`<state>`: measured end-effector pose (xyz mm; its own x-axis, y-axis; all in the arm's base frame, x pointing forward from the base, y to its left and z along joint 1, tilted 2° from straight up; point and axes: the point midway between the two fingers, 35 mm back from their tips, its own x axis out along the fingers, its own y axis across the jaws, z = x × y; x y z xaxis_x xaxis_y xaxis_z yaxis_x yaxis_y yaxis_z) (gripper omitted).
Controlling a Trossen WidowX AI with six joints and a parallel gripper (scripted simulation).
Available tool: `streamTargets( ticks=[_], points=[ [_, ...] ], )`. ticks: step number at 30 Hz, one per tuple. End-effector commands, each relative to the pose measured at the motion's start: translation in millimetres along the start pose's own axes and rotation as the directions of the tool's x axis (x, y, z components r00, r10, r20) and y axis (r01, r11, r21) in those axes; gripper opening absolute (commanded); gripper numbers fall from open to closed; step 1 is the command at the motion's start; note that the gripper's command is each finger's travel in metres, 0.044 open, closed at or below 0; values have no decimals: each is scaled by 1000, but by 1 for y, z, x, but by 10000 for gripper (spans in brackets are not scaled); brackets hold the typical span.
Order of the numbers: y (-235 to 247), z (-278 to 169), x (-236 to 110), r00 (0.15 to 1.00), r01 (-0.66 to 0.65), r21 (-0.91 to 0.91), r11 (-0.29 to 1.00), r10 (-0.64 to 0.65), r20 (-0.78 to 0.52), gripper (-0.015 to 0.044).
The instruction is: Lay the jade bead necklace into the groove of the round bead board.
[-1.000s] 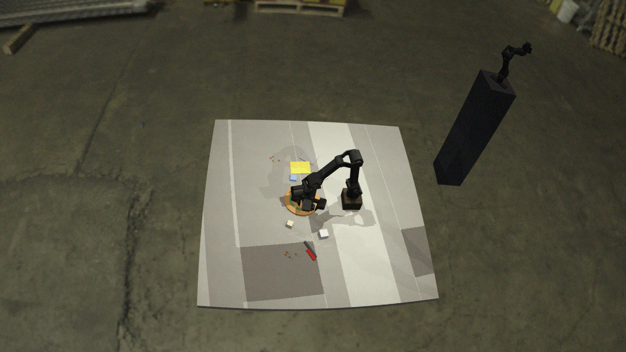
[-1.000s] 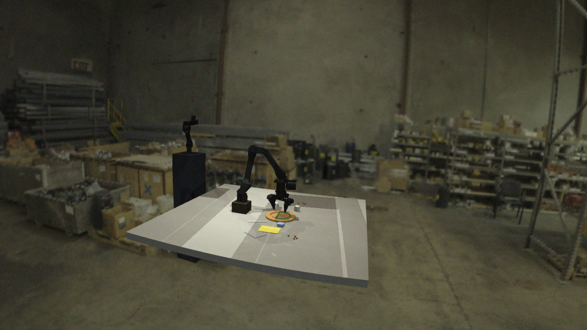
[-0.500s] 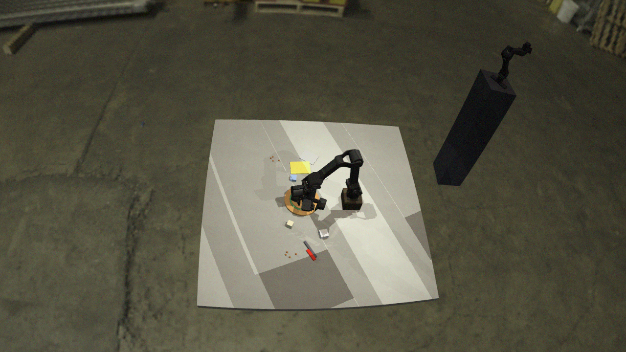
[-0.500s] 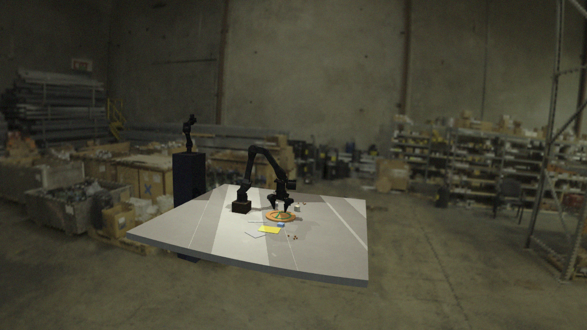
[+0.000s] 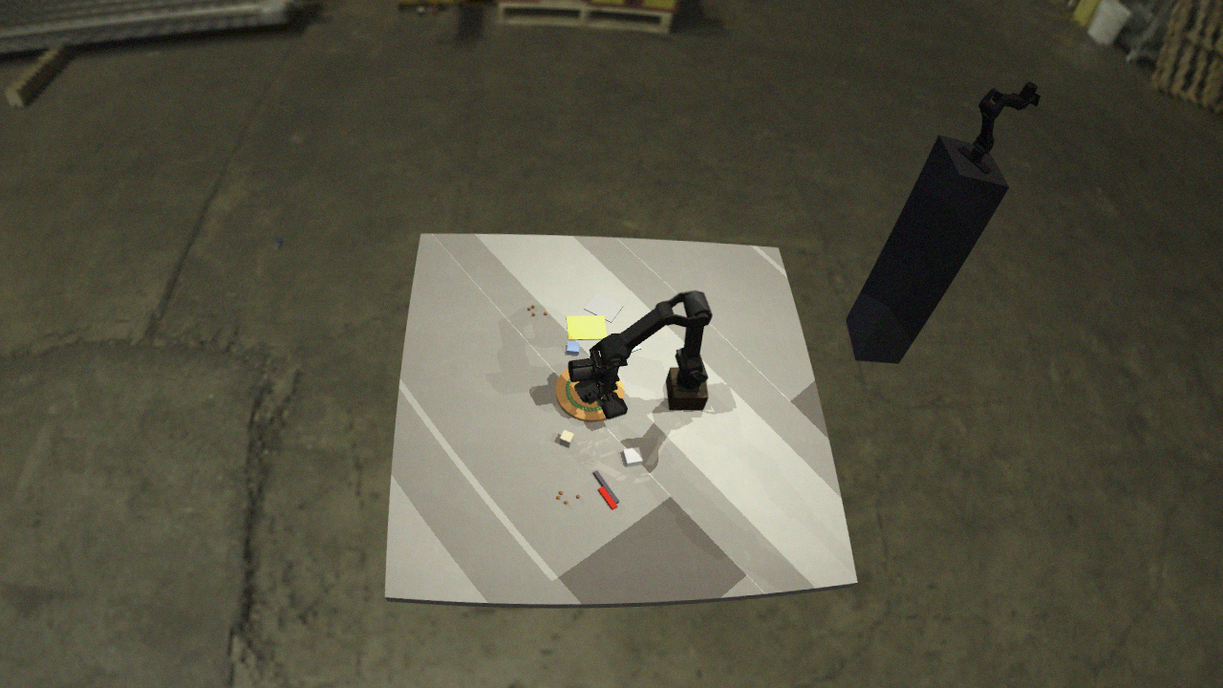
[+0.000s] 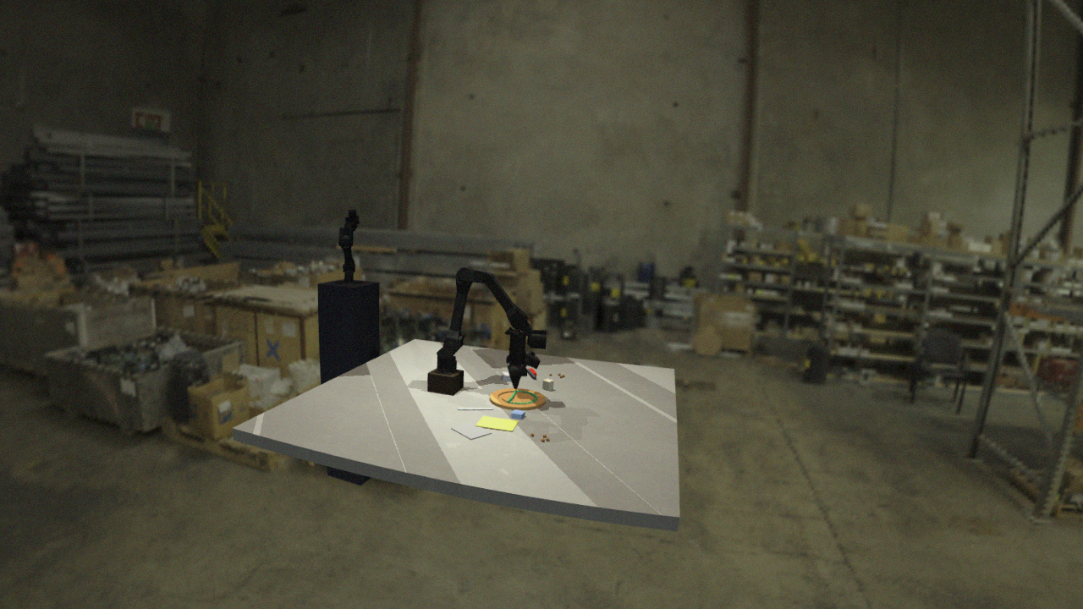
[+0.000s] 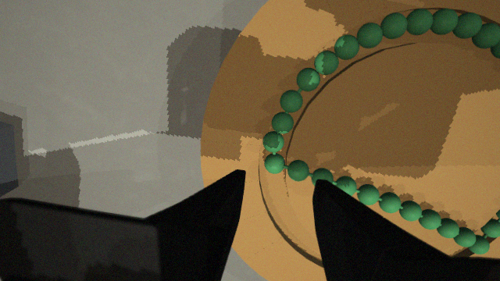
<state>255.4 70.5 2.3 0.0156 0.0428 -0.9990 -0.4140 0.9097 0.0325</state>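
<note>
The claw (image 7: 279, 183) hangs low over the round bead board (image 7: 391, 129) on the desk (image 5: 479, 530), partly open and gripping nothing, while the jade bead necklace (image 7: 291, 101) lies on the board, partly along the groove, beside its right finger (image 7: 351, 230).

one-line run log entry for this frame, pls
gripper: closing, part open, holds nothing | jade bead necklace: on round bead board, partly in groove, one run cuts across centre | fingertips over groove, beside necklace bend
</note>
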Motion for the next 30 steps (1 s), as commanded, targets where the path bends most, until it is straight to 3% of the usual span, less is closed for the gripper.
streamTargets(
  ticks=[1,6,14,30],
  points=[
    [-5,2,-13,1000,-6,680,733,-1,10,120],
    [-7,2,-19,1000,-9,922,388,-1,10,120],
    [-9,1,-24,1000,-10,997,-77,-2,10,120],
    [-9,1,-25,1000,-10,993,-114,-2,10,120]
  ],
)
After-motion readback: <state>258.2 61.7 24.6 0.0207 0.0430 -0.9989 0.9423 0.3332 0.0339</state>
